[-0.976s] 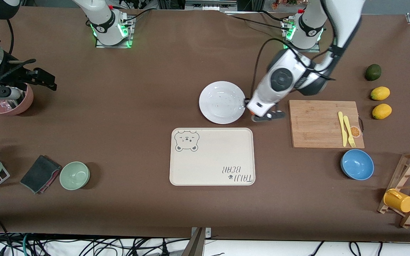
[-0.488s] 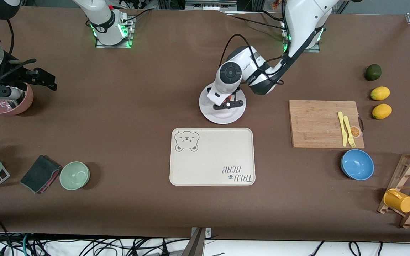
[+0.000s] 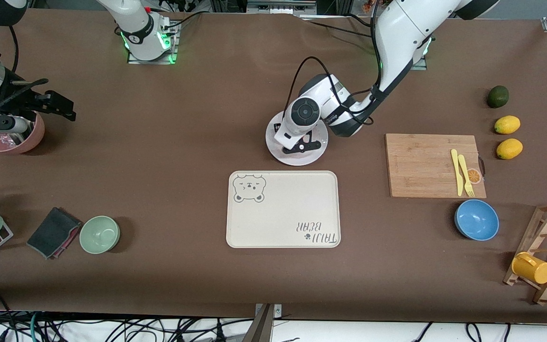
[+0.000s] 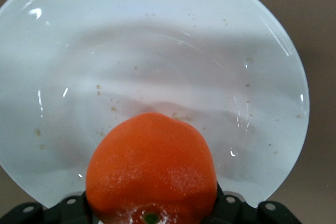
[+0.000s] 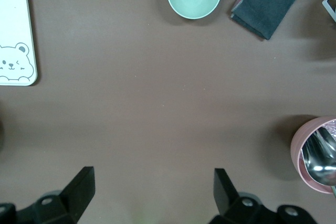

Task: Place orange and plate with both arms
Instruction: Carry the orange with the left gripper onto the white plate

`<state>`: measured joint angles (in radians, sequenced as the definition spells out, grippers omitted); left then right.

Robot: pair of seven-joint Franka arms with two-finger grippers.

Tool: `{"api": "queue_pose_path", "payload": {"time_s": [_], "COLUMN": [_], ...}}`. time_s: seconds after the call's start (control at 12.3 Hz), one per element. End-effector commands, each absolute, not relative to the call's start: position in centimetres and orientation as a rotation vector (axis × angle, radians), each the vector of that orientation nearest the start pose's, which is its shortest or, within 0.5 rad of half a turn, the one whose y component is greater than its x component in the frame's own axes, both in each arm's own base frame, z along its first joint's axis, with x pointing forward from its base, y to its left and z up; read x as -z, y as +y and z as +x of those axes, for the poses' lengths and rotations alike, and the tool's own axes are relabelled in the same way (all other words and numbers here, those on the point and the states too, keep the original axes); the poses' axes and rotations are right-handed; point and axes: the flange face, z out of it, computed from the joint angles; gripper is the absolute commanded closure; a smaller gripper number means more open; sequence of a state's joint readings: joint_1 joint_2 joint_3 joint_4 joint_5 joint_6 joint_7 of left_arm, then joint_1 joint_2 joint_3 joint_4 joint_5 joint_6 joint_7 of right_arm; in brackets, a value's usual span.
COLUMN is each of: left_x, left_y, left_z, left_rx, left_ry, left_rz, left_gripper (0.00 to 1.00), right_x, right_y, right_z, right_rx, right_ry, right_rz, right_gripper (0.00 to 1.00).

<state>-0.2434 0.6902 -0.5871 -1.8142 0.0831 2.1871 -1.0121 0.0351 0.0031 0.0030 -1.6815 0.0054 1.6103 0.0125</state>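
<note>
The orange (image 4: 151, 171) is a bright red-orange fruit held between the fingers of my left gripper (image 4: 152, 205), which is shut on it. It hangs low over the white plate (image 4: 157, 51), toward the rim. In the front view the left gripper (image 3: 298, 143) is over the plate (image 3: 276, 142), and the wrist hides the fruit there. My right gripper (image 3: 62, 108) waits open with nothing between its fingers. It is over bare table at the right arm's end, beside a pink bowl (image 3: 10, 137). In its own wrist view the right gripper (image 5: 152, 187) has only brown table under it.
A beige bear-print tray (image 3: 283, 209) lies nearer the front camera than the plate. A wooden cutting board (image 3: 420, 164) with yellow cutlery, a blue bowl (image 3: 476, 219), lemons and an avocado are toward the left arm's end. A green bowl (image 3: 99, 234) and a dark cloth (image 3: 54, 232) are toward the right arm's.
My left arm has carried the orange from beside the cutting board to over the plate and lowered it. The right arm has not moved.
</note>
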Motion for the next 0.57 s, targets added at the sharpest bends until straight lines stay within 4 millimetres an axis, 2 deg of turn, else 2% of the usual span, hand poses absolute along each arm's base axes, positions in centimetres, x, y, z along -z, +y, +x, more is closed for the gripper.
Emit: {"api": "queue_pose_path", "payload": {"time_s": [0.0,0.16,0.24,0.33,0.49], "left_x": [-20.0,-20.9,-21.8,-23.3,-26.9], "left_y": [-44.7,-43.7,-43.0,-41.8,-38.0], "left_z": [44.7,45.9,47.3,49.4,53.8], "left_rx": [-0.544,-0.537,-0.536,-0.541,-0.584], "left_ry": [-0.285,-0.3,-0.328,-0.356,-0.368], "left_rz": [-3.087,-3.069,-3.061,-3.047,-3.015], "left_gripper": [0.0,0.0,0.0,0.0,0.0], "right_x": [-57.9,-57.9,-57.9,-57.9,-57.9], "right_y": [2.1,2.3,2.3,2.3,2.3], "right_z": [55.4,55.3,55.3,55.4,55.3], "right_rx": [-0.113,-0.113,-0.113,-0.111,-0.116], "right_ry": [-0.046,-0.048,-0.051,-0.051,-0.051], "right_rz": [-3.142,-3.143,-3.142,-3.143,-3.142], "right_gripper": [0.0,0.0,0.0,0.0,0.0]}}
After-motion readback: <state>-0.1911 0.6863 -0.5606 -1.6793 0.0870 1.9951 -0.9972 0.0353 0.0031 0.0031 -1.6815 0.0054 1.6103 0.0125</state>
